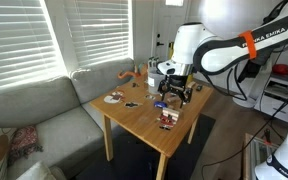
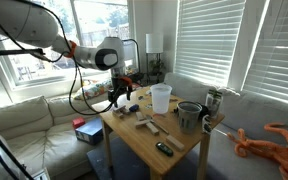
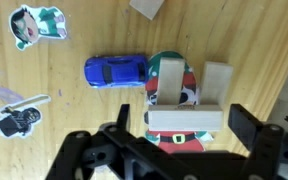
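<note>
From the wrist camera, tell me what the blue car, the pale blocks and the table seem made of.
Blue car: probably glossy plastic or painted metal, going by the bright sheen on its roof. Pale blocks: likely bare wood, matte with faint grain. Table: light wood or veneer, smooth, streaky grain.

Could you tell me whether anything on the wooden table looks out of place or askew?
Nothing looks spilled or damaged. Pale wooden blocks lie piled unevenly on a flat red-and-green cartoon cutout beside a blue toy car, under the black gripper.
</note>
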`<state>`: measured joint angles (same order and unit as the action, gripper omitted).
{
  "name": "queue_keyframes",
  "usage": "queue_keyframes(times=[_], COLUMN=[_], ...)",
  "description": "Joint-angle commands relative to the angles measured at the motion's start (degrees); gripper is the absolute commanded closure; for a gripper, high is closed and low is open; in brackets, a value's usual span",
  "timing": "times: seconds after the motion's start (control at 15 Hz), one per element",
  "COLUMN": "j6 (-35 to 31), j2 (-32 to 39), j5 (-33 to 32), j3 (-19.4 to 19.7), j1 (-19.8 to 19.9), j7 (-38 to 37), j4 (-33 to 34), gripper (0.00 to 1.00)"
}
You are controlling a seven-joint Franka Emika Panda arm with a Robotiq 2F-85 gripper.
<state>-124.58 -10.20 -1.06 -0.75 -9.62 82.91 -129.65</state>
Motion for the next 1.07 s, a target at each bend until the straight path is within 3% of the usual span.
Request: queue_keyframes(times=[0.0, 0.2, 0.27, 0.6, 1.0], j6=[0.3, -0.15, 0.29, 0.29, -2.12], j2=[-5.46, -8.46, -5.1, -5.27, -3.9], j5=[-0.77, -2.07, -0.83, -0.87, 0.73], j3=[0.86, 2.31, 2.01, 2.2, 5.89], j1=[3.22, 6.41, 4.84, 4.83, 7.34], j7=[-3.02, -8.32, -4.8, -4.79, -3.91], j4=[-3.15, -5.78, -2.66, -3.09, -4.09], gripper=[0.0, 0.0, 0.0, 0.0, 0.0])
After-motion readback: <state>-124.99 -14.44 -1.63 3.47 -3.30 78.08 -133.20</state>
